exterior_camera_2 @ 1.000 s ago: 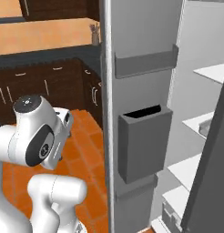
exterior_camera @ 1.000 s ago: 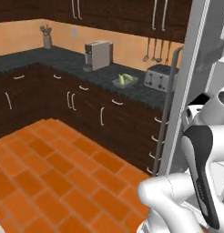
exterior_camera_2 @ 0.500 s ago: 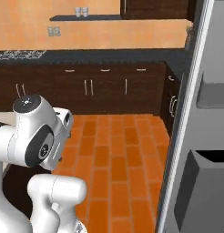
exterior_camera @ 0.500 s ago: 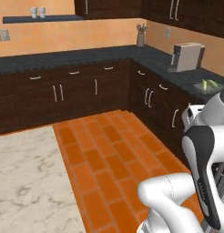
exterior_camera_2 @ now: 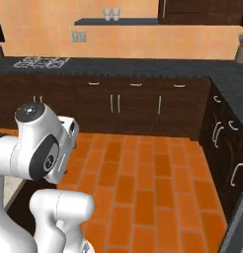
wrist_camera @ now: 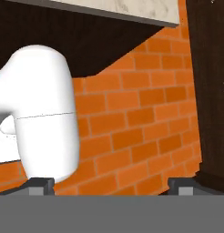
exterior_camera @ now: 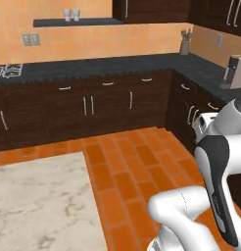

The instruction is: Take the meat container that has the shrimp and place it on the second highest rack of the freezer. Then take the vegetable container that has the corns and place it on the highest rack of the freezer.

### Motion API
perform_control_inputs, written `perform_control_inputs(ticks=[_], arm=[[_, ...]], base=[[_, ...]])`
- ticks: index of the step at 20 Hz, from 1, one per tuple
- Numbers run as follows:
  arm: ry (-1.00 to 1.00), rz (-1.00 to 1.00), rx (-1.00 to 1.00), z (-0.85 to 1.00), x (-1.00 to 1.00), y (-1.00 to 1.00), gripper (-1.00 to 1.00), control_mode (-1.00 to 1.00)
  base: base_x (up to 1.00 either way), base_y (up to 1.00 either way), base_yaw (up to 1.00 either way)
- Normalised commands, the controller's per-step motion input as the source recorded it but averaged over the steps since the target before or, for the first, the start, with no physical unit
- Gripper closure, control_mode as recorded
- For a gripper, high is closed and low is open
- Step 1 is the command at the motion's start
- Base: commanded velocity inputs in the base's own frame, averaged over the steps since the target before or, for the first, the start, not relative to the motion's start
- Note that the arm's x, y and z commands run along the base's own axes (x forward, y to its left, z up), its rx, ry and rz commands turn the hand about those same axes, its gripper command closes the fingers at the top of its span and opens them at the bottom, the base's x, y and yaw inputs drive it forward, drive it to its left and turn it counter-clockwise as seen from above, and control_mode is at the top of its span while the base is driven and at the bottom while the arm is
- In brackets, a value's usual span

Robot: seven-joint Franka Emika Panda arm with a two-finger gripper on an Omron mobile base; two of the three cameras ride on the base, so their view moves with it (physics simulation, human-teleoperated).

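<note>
While the gripper (wrist_camera: 111, 184) hangs spread wide and empty over the orange brick floor (exterior_camera_2: 143, 183), no tray or freezer is anywhere in my sight, just dark cabinets (exterior_camera: 93, 105). I'd guess the shrimp tray is light, stiff and slick, best pinched across a rim.

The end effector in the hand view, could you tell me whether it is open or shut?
Open: the end effector shows its fingertips far apart, with only brick floor between them.
</note>
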Motion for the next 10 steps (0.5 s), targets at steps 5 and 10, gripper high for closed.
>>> perform_control_inputs(ticks=[5,10], arm=[[0.0,0.0,0.0,0.0,0.0,0.0,-1.0,1.0],[0.0,0.0,0.0,0.0,0.0,0.0,-1.0,1.0]], base=[[0.89,0.0,-0.14],[0.93,-0.1,-0.46]])
